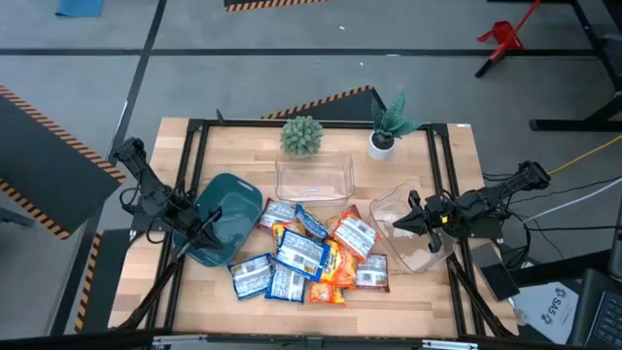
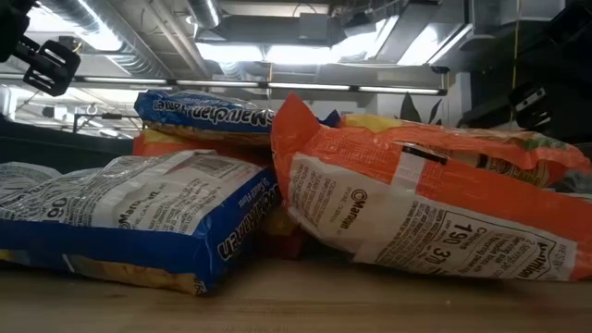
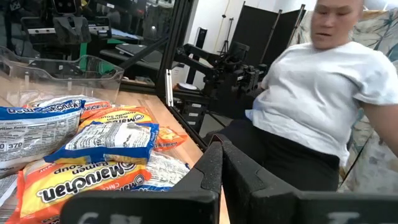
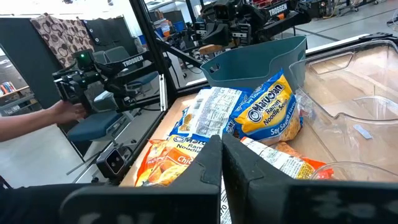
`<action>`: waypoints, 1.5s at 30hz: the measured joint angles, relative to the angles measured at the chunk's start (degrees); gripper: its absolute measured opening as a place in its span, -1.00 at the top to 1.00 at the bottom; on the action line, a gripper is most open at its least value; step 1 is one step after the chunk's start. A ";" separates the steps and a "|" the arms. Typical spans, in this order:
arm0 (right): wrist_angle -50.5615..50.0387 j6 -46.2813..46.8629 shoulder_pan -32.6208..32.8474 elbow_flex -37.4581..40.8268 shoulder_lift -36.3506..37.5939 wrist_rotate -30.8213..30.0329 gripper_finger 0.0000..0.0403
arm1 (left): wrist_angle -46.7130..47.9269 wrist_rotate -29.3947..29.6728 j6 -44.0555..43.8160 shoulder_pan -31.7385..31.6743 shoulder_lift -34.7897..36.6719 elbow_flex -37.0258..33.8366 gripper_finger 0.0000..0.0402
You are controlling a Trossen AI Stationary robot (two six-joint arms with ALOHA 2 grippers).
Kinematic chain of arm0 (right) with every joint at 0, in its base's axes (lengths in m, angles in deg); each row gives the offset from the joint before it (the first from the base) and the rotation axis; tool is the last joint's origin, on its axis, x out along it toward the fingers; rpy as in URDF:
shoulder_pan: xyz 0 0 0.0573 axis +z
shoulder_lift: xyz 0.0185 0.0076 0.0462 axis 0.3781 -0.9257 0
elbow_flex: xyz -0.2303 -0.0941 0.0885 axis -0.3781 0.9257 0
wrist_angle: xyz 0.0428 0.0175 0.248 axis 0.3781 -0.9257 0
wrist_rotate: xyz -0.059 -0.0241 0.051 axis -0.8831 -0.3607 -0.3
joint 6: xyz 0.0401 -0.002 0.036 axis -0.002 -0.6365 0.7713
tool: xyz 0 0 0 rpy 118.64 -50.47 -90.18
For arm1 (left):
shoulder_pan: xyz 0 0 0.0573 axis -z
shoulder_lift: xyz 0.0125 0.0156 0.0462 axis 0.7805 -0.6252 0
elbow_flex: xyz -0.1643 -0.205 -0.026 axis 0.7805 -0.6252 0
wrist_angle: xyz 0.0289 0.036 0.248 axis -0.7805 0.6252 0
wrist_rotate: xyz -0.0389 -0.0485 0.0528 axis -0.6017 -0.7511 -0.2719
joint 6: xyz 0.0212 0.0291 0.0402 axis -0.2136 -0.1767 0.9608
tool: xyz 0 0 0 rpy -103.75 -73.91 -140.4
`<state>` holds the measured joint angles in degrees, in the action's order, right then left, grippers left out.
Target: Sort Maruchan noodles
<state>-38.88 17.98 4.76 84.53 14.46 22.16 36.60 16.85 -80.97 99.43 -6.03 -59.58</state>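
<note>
since every noodle packet (image 1: 313, 256) lies heaped between your left gripper (image 1: 208, 228) and right gripper (image 1: 412, 220), both pinched narrow and holding nothing, sorting hasn't started.

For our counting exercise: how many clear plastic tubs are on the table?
2. One clear tub sits at the table's far middle, just in front of the green plants. The other clear tub is at the right side, beside the noodle pile, under the right gripper. None seems hidden.
</note>
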 joint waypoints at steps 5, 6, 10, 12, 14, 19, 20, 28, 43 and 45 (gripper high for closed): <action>0.02 0.00 -0.01 0.00 0.00 -0.01 1.00 | 0.00 0.00 0.59 0.01 -0.01 -0.02 1.00; 0.02 0.00 -0.02 0.00 -0.01 -0.02 1.00 | -0.02 0.16 2.99 0.02 0.00 0.00 1.00; 0.63 5.81 0.00 0.00 -0.02 0.35 1.00 | -2.56 4.71 13.93 0.02 -0.03 -0.01 1.00; 1.33 11.07 0.00 0.00 -0.02 -0.23 1.00 | -5.35 8.71 17.39 0.01 -0.01 0.00 1.00; 3.31 12.49 0.00 0.02 -0.02 -3.69 1.00 | -8.75 11.38 20.50 0.01 -0.01 0.00 1.00; 12.10 20.38 0.00 0.00 0.00 -15.26 1.00 | -18.37 16.25 25.72 0.02 -0.01 0.00 1.00; 13.31 20.52 0.00 0.00 0.00 -17.75 1.00 | -20.82 17.09 25.63 0.01 -0.01 0.00 1.00; 14.19 17.26 -0.02 0.00 0.00 -21.84 1.00 | -35.90 19.53 27.09 0.00 0.01 0.00 1.00; 8.85 -8.68 -0.01 -21.70 -13.43 -20.61 0.10 | -40.31 33.80 19.35 -2.47 0.01 1.31 1.00; 8.10 -11.62 -0.03 -26.27 -20.70 -21.58 -0.05 | -40.33 34.32 19.29 -3.21 0.01 1.33 1.00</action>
<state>-30.78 6.36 4.73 58.25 -6.24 0.58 -3.73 51.17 -61.68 96.22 -6.02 -58.25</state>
